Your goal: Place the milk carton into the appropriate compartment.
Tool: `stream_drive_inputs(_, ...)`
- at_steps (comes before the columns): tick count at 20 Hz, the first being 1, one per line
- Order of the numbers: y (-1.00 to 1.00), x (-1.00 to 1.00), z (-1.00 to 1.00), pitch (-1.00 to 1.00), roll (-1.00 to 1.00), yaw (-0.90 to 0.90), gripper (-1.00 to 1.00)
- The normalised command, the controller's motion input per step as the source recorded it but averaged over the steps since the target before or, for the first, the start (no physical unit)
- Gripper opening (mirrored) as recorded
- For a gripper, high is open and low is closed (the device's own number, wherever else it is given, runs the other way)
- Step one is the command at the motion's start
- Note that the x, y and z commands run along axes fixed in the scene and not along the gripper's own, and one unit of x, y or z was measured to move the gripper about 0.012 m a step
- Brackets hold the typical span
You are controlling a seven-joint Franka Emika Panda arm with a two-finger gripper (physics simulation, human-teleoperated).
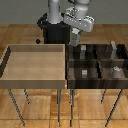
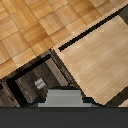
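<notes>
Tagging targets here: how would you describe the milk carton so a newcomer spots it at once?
Find the dark wooden divided bin on the exterior view's right, beside the light tray. The gripper hangs over its far compartment nearest that tray, and the milk carton is the grey box directly beneath it. The other small grey blocks sit apart, clear of the dividers.

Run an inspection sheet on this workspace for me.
Surface: light wood tray beside a dark divided tray, both on thin legs.
Job's things: milk carton, a grey gabled shape close under the wrist camera, above the trays' shared edge.
Clutter: small grey blocks in the dark compartments.
Grippers: gripper above the dark tray's back corner; jaws not discernible.
Cables: nothing seen.
Surroundings: wood parquet floor.
</notes>
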Motion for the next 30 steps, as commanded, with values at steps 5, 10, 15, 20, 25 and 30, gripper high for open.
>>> stream_drive_inputs(5,0.0,-1.0,0.0,0.0,0.0,0.0,-1.0)
stream_drive_inputs(10,0.0,-0.8,0.0,0.0,0.0,0.0,-1.0)
stream_drive_inputs(15,1.0,0.0,0.0,0.0,0.0,0.0,-1.0)
stream_drive_inputs(20,0.4,-0.05,-0.2,0.0,0.0,0.0,-1.0)
stream_drive_inputs(25,0.0,0.0,-0.8,0.0,0.0,0.0,-1.0)
stream_drive_inputs(30,0.0,0.0,-1.0,0.0,0.0,0.0,-1.0)
